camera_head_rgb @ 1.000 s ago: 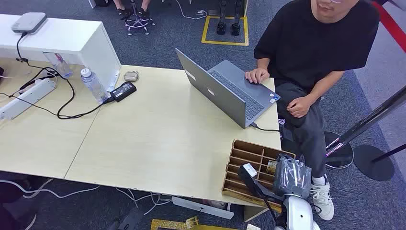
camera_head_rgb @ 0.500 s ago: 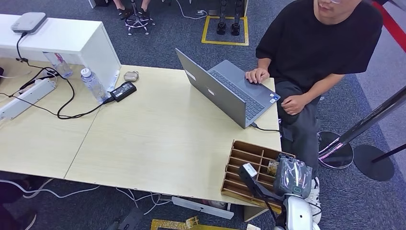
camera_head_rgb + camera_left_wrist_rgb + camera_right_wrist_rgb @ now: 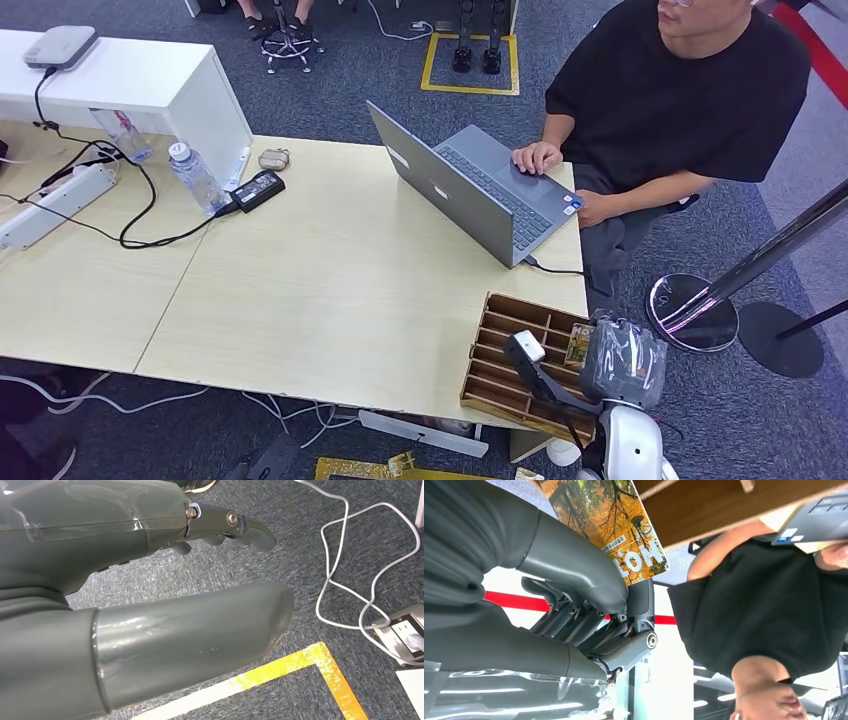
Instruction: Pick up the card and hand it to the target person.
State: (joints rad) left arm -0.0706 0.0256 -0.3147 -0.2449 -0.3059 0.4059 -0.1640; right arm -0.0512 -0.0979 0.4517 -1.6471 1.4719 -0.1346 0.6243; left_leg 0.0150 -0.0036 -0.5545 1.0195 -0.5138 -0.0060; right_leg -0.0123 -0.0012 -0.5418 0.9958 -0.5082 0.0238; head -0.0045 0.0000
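Note:
The card [image 3: 609,525], printed with orange autumn trees and white lettering, is pinched between the thumb and fingers [image 3: 636,605] of my right hand [image 3: 574,595]. In the head view the card [image 3: 578,344] pokes out beside my right hand [image 3: 622,362], just over the right end of the wooden organizer [image 3: 510,350]. The target person [image 3: 680,90], in a black shirt, sits at the table's far right with one hand on the laptop [image 3: 470,190]. My left hand [image 3: 150,605] hangs over the carpet with its fingers apart and nothing in it.
The wooden organizer stands at the front right corner of the table [image 3: 330,280]. A bottle [image 3: 195,178], a power brick [image 3: 258,189] and cables lie at the far left. A stanchion base [image 3: 700,312] stands on the floor to the right.
My right hand has risen slightly with the card, away from the organizer's slots. The person has shifted right and brought their other hand from their lap up to the table edge.

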